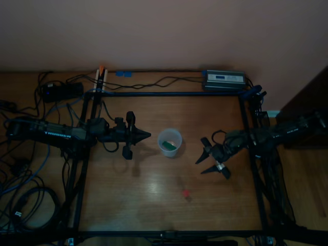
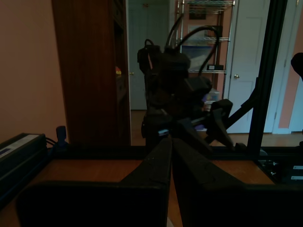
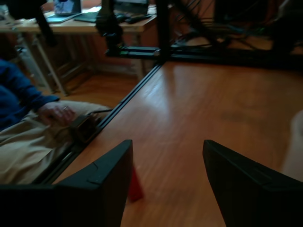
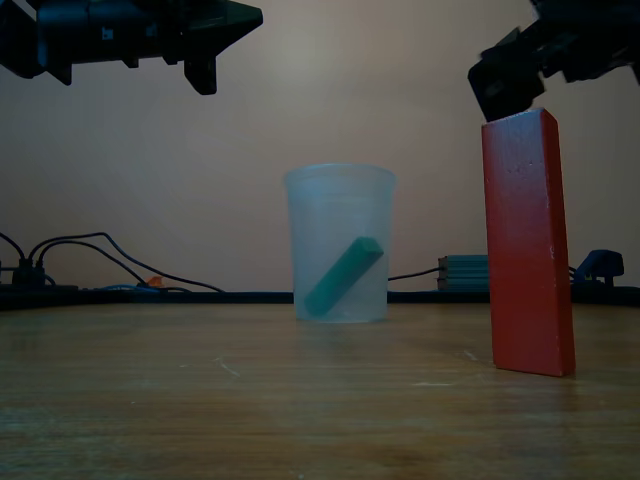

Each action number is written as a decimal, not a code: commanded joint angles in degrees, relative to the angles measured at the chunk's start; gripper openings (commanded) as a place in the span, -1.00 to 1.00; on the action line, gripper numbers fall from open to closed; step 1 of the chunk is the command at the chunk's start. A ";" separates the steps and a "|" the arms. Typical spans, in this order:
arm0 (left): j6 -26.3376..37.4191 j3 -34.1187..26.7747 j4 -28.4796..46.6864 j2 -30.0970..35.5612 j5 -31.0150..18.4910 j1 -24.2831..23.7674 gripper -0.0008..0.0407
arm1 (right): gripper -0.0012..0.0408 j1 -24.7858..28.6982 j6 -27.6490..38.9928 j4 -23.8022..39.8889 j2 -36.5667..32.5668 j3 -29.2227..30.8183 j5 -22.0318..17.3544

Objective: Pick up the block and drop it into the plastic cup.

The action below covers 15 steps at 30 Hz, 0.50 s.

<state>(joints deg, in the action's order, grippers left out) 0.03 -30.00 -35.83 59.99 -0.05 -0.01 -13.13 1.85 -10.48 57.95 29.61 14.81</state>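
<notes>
Block: a red block [image 4: 527, 243] with a rectangular shape, smooth painted faces and crisp edges. It stands upright on one small end, its long axis vertical, on the wooden table [image 1: 154, 200]. In the top view it shows only as a small red spot [image 1: 186, 193], on bare wood nearer the front rail than the cup. Nothing touches it.

Cup: a translucent whitish plastic cup [image 4: 340, 243], round-rimmed and tapering slightly toward its base, stands upright near the table's middle [image 1: 169, 142]. In the exterior view it is to the left of the block and well apart from it.

Inside the cup: a green piece [image 4: 344, 276], long and flat-sided, leans diagonally against the wall, its upper end toward the exterior view's right.

Left gripper: the left gripper [image 1: 146, 136] hangs in the air beside the cup, on the top view's left. Its dark, wedge-shaped fingers [image 2: 156, 165] meet at the tips and hold nothing.

Right gripper: the right gripper [image 1: 203, 163] hangs on the cup's other side, above the table. Its two dark fingers [image 3: 102, 182] are spread wide apart and empty. In its wrist view the red block [image 3: 135, 185] peeks out beside one finger.

Table: warm brown wood with a soft sheen and fine scratches, edged by a black metal frame [image 1: 169, 94].

Surroundings: black cables [image 1: 31, 200] lie coiled beyond the frame on the top view's left.
</notes>
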 commanded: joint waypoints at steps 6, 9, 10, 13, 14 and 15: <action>-0.02 -0.02 0.00 0.00 0.00 0.00 -0.96 | 0.15 -4.26 2.75 -0.26 0.04 -2.25 -6.60; -0.02 -0.02 0.00 0.00 0.00 0.00 -0.96 | 0.23 -4.79 4.20 -0.24 0.07 -2.78 -7.28; 0.00 -0.02 0.00 0.00 0.00 0.00 -0.96 | 0.24 -5.01 4.61 -0.26 0.07 -2.97 -7.34; 0.00 -0.02 0.00 0.00 0.00 0.00 -0.96 | 0.26 -5.66 6.03 -0.31 0.07 -3.52 -7.63; -0.02 -0.02 -0.02 0.00 0.00 0.00 -0.96 | 0.26 -5.88 6.45 -0.52 0.48 -3.67 -7.78; -0.02 -0.02 0.00 0.00 0.00 0.00 -0.96 | 0.25 -6.19 6.93 -1.09 1.16 -3.78 -7.76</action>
<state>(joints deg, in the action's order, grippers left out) 0.01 -30.00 -35.83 59.99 -0.05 -0.01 -18.98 8.19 -10.90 58.37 25.93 7.14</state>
